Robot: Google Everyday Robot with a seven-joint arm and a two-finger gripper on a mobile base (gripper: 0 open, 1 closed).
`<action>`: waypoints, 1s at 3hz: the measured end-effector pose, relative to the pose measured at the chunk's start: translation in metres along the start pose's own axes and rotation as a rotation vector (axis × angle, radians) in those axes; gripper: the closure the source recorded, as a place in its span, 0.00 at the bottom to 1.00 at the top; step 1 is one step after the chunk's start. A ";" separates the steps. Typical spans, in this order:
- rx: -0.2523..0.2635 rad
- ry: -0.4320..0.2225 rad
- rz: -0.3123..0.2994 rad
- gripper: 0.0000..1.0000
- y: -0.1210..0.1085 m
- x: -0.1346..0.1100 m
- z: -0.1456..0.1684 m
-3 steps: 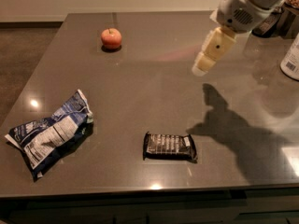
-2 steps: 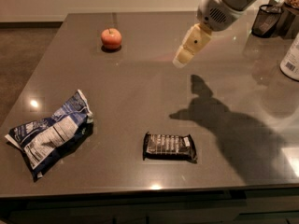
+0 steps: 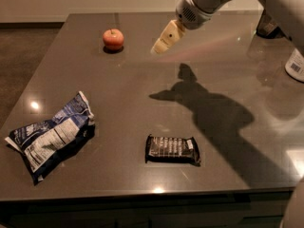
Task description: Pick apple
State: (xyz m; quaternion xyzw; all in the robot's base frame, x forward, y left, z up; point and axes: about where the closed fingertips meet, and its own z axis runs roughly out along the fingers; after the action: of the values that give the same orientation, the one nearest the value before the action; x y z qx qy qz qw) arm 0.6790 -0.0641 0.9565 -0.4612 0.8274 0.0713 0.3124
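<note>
The apple [image 3: 113, 39] is small, round and reddish-orange with a short stem. It sits upright on the dark grey table [image 3: 142, 94] near the far left. My gripper [image 3: 158, 48] is cream-coloured and hangs above the table at the far middle. It is to the right of the apple, apart from it, and points down and left. It holds nothing that I can see. Its arm comes in from the top right and casts a big shadow on the table.
A black snack bar [image 3: 172, 149] lies near the front edge at the middle. A crumpled blue and white chip bag [image 3: 52, 137] lies at the front left. A white container [image 3: 297, 65] and a dark object [image 3: 268, 25] stand at the right edge.
My gripper has moved left across the far side of the table, closer to the apple. Its shadow has shifted left with it. The apple, bar and bag have not moved.
</note>
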 end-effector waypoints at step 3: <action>0.059 -0.158 0.103 0.00 -0.005 -0.082 0.083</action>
State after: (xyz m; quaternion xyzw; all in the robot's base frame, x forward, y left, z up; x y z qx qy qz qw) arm 0.7512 0.0260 0.9395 -0.4014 0.8245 0.0990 0.3863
